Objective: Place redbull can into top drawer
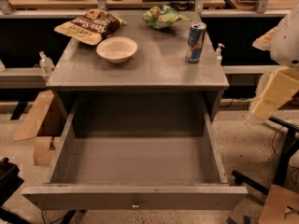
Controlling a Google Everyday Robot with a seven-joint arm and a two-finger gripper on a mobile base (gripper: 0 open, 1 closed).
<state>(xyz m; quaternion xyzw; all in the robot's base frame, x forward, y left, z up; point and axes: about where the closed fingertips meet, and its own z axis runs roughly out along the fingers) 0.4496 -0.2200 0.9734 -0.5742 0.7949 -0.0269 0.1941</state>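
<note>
The redbull can (196, 42) stands upright on the grey table top (154, 69), near its right side. The top drawer (135, 162) is pulled fully out toward the camera and is empty inside, with its small metal knob (135, 203) at front centre. My gripper (270, 96) is a pale cream shape at the end of the white arm at the right edge of the view. It hangs beside the table, to the right of and below the can, apart from it and holding nothing.
A white bowl (117, 49), a brown snack bag (89, 26) and a green bag (162, 17) lie on the table top. A small clear pump bottle (218, 53) stands just right of the can. Cardboard (37, 125) sits on the floor at left, and chair legs (275, 171) at right.
</note>
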